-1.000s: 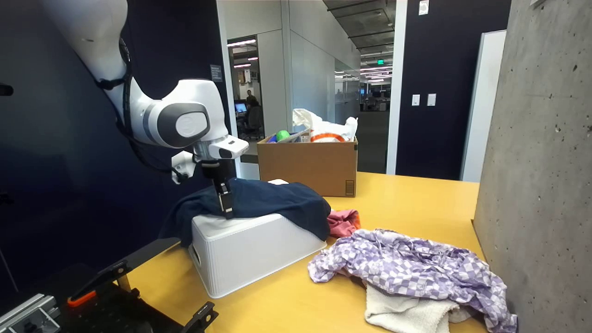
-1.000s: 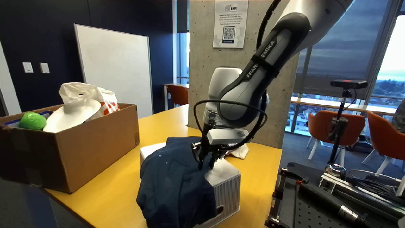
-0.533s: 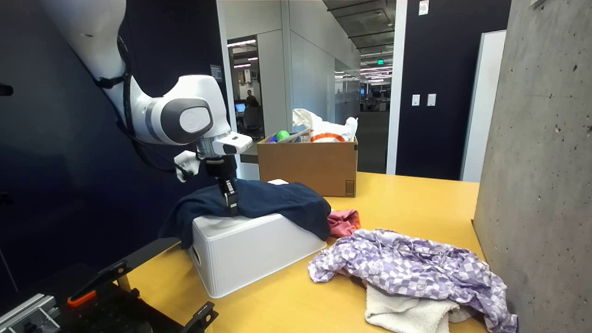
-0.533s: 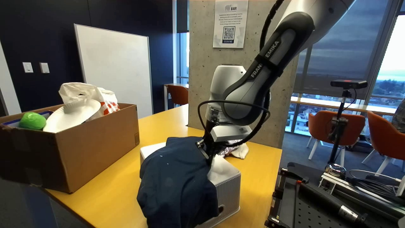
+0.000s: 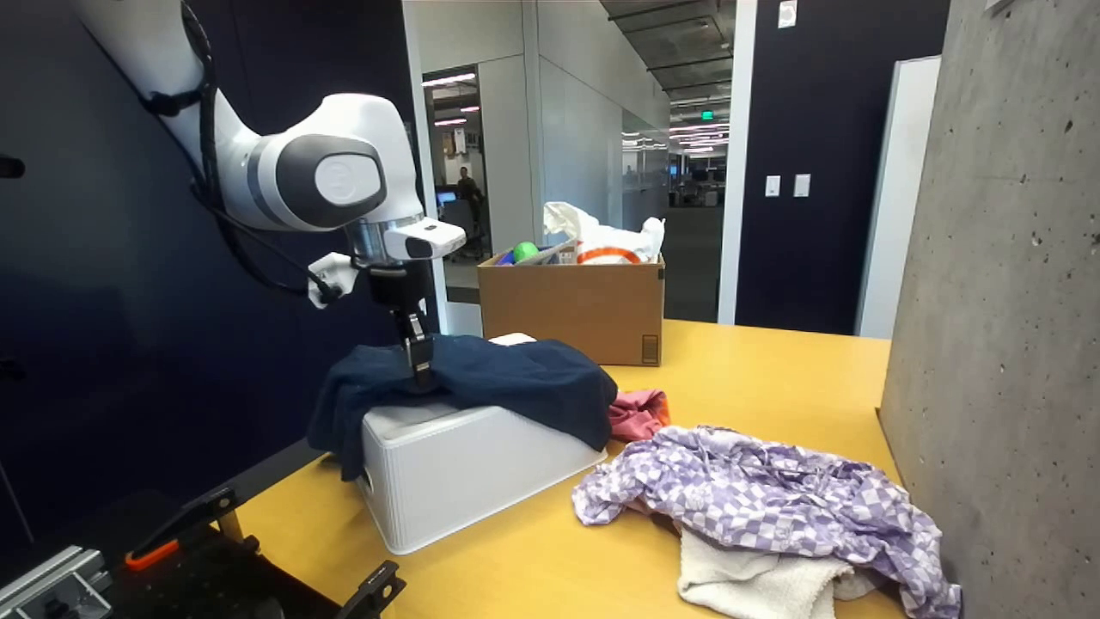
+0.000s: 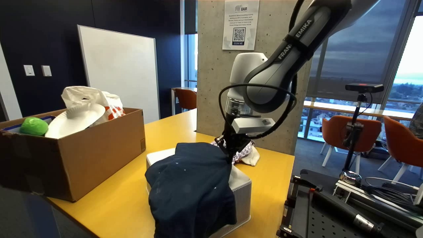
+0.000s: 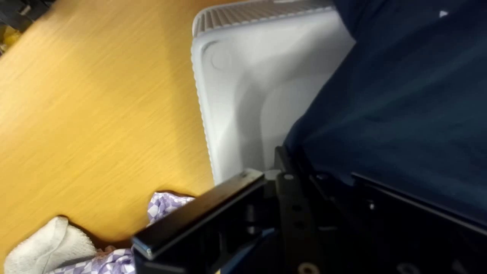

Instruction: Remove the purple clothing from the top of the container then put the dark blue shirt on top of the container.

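Wrist view: dark blue shirt creased, one pale fleck.

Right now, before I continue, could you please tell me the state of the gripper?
Gripper: closed, holding part of the dark blue shirt.

An exterior view facing a rectangular brown cardboard box, an exterior view facing a broad grey concrete pillar, a rectangular white plastic container in both, wrist view close above it, angled downward
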You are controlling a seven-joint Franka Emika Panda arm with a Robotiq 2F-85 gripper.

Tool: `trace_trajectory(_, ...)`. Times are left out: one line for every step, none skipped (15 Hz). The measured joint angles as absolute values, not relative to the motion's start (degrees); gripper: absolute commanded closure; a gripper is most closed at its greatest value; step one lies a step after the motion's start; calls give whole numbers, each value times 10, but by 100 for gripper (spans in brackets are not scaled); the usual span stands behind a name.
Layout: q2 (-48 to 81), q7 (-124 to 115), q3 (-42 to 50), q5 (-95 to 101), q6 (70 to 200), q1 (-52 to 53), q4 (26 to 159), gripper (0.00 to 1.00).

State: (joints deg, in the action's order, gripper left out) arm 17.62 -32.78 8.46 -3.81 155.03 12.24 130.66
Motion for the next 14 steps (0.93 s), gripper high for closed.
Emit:
trace_trajectory(166,-325,78,-40,1536,117,1315,99)
trace_trajectory(156,-323,74,-40,1526,111,1323,99)
trace_trajectory(148,-323,70,-40,1519,107,1330,99)
trace_trajectory(139,-322,69,-40,1517,103,1336,99)
trace_trajectory(131,-321,68,-40,1515,99,1342,99)
trace_trajectory(123,-321,67,-40,1513,94,1346,99)
trace_trajectory(116,-319,66,-40,1508,90,1350,99)
trace_trajectory(111,-317,63,-40,1502,86,1353,99)
trace_trajectory(107,-311,58,-44,1494,81,1356,99)
trace_trajectory(106,-306,53,-50,1488,76,1359,99)
trace_trajectory(106,-301,48,-55,1481,72,1362,99)
trace_trajectory(107,-295,43,-63,1477,70,1365,99)
trace_trajectory(108,-291,40,-68,1473,67,1367,99)
trace_trajectory(109,-288,36,-72,1471,65,1368,99)
